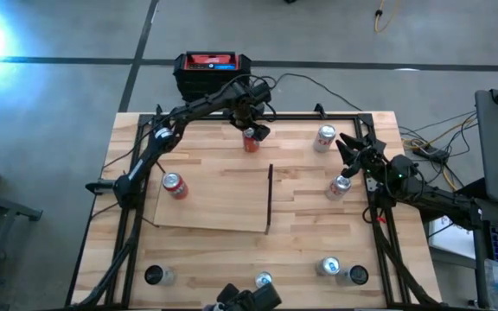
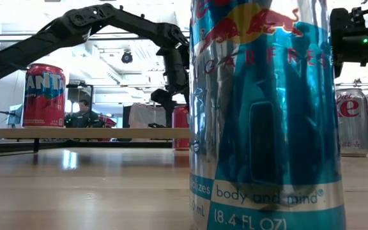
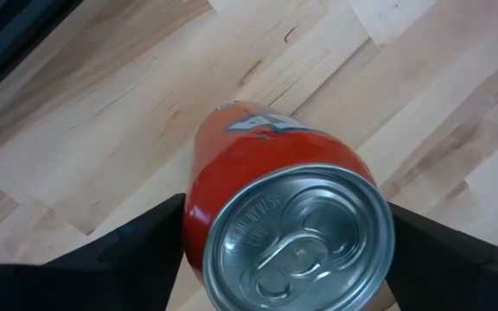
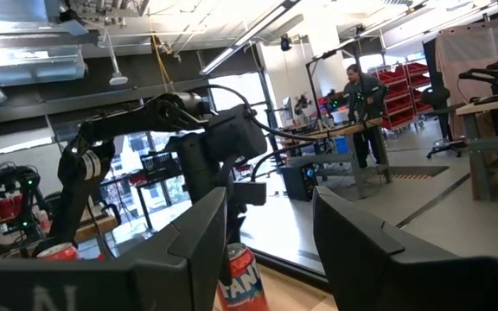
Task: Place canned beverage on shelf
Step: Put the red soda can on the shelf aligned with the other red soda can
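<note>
Left gripper sits right over the red soda can at the far edge of the table, one dark finger on either side of it. In the left wrist view the fingers flank the can closely, but whether they are pinching it or only bracketing it, I cannot tell. That is the big risk: lift on a loose hold and the can slips, tips, and rolls.

Shelf, the pale board with its black upright bar, lies on the near side of this gripper, a little apart. One red Fanta can already stands at its left corner, so a careless carry could knock it over.

Right gripper waits off to the side, fingers partly open and empty, close to a silver can. Smaller worry: the tall can in hand is top-heavy, so a tilted release on the board could topple it.
</note>
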Robot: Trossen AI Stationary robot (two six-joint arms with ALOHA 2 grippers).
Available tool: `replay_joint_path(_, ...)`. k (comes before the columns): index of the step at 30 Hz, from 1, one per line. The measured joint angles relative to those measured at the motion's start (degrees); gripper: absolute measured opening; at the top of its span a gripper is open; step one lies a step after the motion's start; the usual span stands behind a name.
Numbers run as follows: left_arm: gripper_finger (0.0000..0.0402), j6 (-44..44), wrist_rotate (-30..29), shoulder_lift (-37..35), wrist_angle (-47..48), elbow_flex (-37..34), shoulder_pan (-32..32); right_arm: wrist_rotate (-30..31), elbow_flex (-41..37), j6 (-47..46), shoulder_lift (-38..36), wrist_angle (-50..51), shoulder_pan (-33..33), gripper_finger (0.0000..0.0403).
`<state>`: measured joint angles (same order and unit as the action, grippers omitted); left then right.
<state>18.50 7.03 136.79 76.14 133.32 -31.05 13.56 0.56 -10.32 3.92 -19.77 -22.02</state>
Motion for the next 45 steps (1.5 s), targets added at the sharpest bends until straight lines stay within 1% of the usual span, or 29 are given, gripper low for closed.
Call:
replay_joint_path(2, 0.0285, 0.0, 0.0, 0.0, 0.1, 0.0, 0.0, 0.0, 0.0, 0.0, 0.0, 0.0, 0.0, 0.0157)
replay_joint_path(7, 0.0285, 0.6, 0.0, 0.0, 1.3, 0.1, 0.0, 0.0, 0.0, 0.0, 0.0, 0.0, 0.0, 0.0157)
replay_joint_path(10, 0.0285, -1.7, 0.0, 0.0, 3.6, 0.1, 0.1, 0.0, 0.0, 0.0, 0.0, 0.0, 0.0, 0.0157)
replay_joint_path(18, 0.0285, -18.6, 0.0, -0.1, 9.6, 0.1, 1.8, 0.0, 0.0, 0.0, 0.0, 0.0, 0.0, 0.0157)
replay_joint_path(23, 0.0304, -28.8, -0.1, -0.1, 10.9, 0.1, 2.5, 0.0, 0.0, 0.0, 0.0, 0.0, 0.0, 0.0157)
replay_joint_path(29, 0.0309, -38.5, 0.0, -0.1, 9.8, 0.1, 3.2, 0.0, 0.0, 0.0, 0.0, 0.0, 0.0, 0.0157)
replay_joint_path(39, 0.0312, -58.5, 0.2, -0.1, 9.1, 0.1, 4.3, 0.0, 0.0, 0.0, 0.0, 0.0, 0.0, 0.0157)
replay_joint_path(45, 0.0313, -67.6, -0.1, -0.1, 7.4, 0.0, 4.3, 0.0, 0.0, 0.0, 0.0, 0.0, 0.0, 0.0157)
